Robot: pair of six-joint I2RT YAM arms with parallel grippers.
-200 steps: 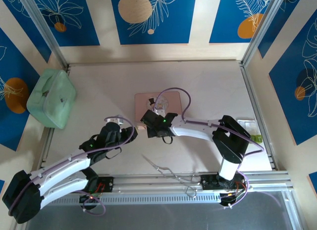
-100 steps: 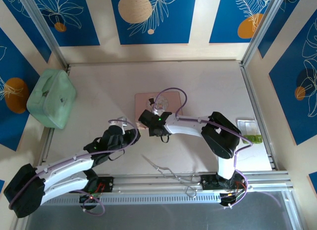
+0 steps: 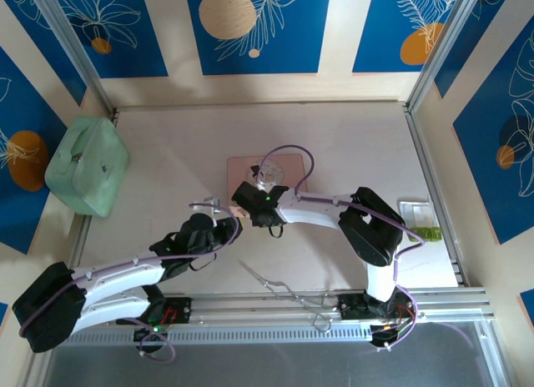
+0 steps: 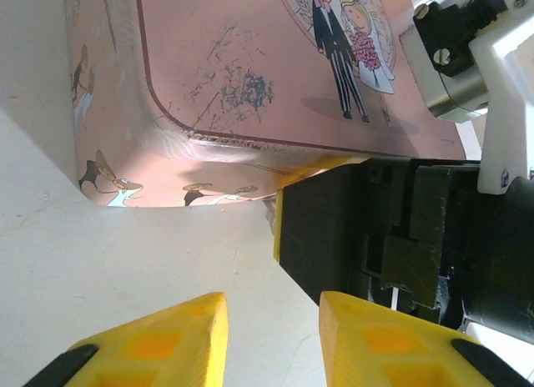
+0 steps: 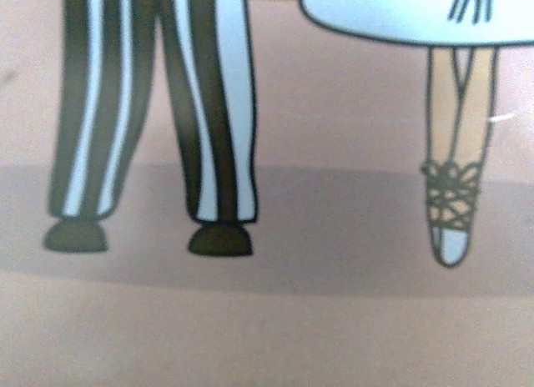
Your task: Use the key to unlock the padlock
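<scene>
The pink tin (image 4: 250,78), printed with a cartoon bride and groom, lies flat at mid-table (image 3: 288,163). My right gripper (image 3: 244,205) sits at the tin's near left corner, its wrist over the lid. In the left wrist view its black body (image 4: 350,228) and one yellow pad edge (image 4: 278,224) press close to the tin's front wall. The right wrist view is a blurred close-up of the lid (image 5: 267,320). My left gripper (image 4: 272,310) is open just in front of that corner, with bare table between its yellow fingers (image 4: 179,329). The padlock and the key are hidden.
A mint-green case (image 3: 88,166) stands at the far left. A thin metal wire tool (image 3: 275,283) lies near the front rail. A small white tray with green pieces (image 3: 421,220) sits at the right edge. Metal frame rails (image 3: 430,178) border the table.
My left gripper has crept forward and right towards the tin's near corner. The right arm's elbow has folded inward, and its gripper has shifted slightly left along the tin's edge.
</scene>
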